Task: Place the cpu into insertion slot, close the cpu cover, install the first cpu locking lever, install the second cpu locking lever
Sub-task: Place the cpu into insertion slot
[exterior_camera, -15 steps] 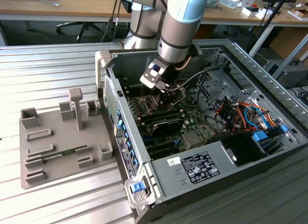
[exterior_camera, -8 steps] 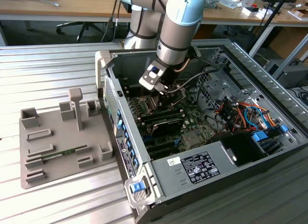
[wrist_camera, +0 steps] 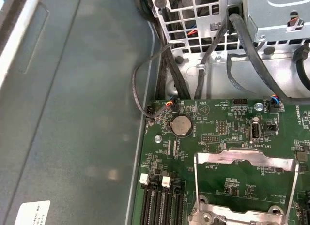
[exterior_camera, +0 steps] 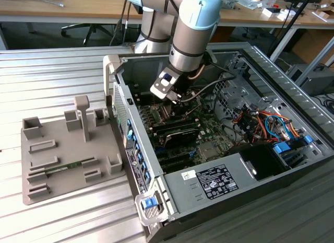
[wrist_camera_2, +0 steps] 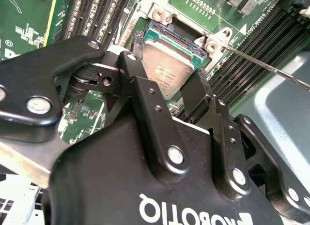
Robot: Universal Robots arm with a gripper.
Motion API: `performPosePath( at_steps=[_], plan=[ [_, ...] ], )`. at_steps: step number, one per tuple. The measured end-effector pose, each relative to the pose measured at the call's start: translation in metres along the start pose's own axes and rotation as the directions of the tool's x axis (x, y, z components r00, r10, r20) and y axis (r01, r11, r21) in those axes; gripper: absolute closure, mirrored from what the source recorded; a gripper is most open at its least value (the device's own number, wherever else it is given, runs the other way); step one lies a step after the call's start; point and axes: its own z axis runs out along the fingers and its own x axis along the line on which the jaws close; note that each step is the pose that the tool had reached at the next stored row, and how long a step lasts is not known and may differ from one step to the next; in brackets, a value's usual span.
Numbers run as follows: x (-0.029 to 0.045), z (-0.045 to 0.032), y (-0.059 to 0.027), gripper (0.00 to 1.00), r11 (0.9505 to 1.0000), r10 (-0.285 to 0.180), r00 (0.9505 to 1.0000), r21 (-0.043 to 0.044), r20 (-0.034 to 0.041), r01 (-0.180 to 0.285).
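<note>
Universal Robots arm is reaching down into the open grey-and-black metal PC case (exterior_camera: 292, 70), which lies on the ribbed metal bench (exterior_camera: 52, 76). The black gripper (exterior_camera: 175, 99) is low over the green motherboard (wrist_camera: 218, 133).

Second wrist view: gripper (wrist_camera_2: 162, 71) straddles the small flat square silvery-grey cpu (wrist_camera_2: 167, 60). The black fingers (wrist_camera_2: 140, 89) are spread to about chip width, one on each opposite edge, and look to be in contact, so the chip is gripped.

The cpu is at the square dark insertion slot (wrist_camera_2: 167, 34), over the socket with a slight tilt. Can't tell if it is fully seated. A thin bare metal lever rod (wrist_camera_2: 261, 65) runs off from the socket corner, and long black memory slots (wrist_camera_2: 92, 17) sit on both sides.

First wrist view: the thin silvery square-frame cpu cover (wrist_camera: 242, 156) is swung up, off the socket, with the round silver coin battery (wrist_camera: 181, 124) near it.

A grey moulded fixture tray (exterior_camera: 62, 185) sits beside the case, on the exterior view's left.
</note>
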Motion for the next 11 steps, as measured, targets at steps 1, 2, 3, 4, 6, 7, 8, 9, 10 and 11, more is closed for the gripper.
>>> performPosePath(
  at_steps=[1, 2, 3, 4, 6, 7, 8, 9, 10, 11],
  plan=[
    [0.0004, 0.0001, -0.0001, 0.46, 1.0000, 0.000, 1.0000, 0.0000, 0.0000, 0.000],
    [0.0009, 0.0002, 0.0000, 0.46, 1.0000, 0.000, 1.0000, -0.0001, -0.0001, 0.000],
    [0.0017, 0.0002, 0.0000, 0.46, 1.0000, 0.000, 1.0000, -0.0001, -0.0001, 0.000],
    [0.0035, 0.0002, 0.0001, 0.46, 1.0000, 0.000, 1.0000, -0.0001, -0.0001, 0.000],
    [0.0050, 0.0005, 0.0002, 0.46, 1.0000, 0.000, 1.0000, -0.0002, 0.0004, 0.000],
    [0.0050, 0.0007, 0.0002, 0.46, 1.0000, 0.000, 1.0000, -0.0001, 0.0016, 0.000],
    [0.0050, 0.0009, 0.0002, 0.46, 1.0000, 0.000, 1.0000, 0.0000, 0.0023, 0.000],
    [0.0050, 0.0012, 0.0001, 0.46, 1.0000, 0.000, 1.0000, 0.0000, 0.0031, 0.000],
    [0.0050, 0.0015, 0.0001, 0.46, 1.0000, 0.000, 1.0000, 0.0001, 0.0035, 0.000],
    [0.0050, 0.0022, 0.0001, 0.46, 1.0000, 0.000, 1.0000, 0.0001, 0.0040, 0.000]
  ],
)
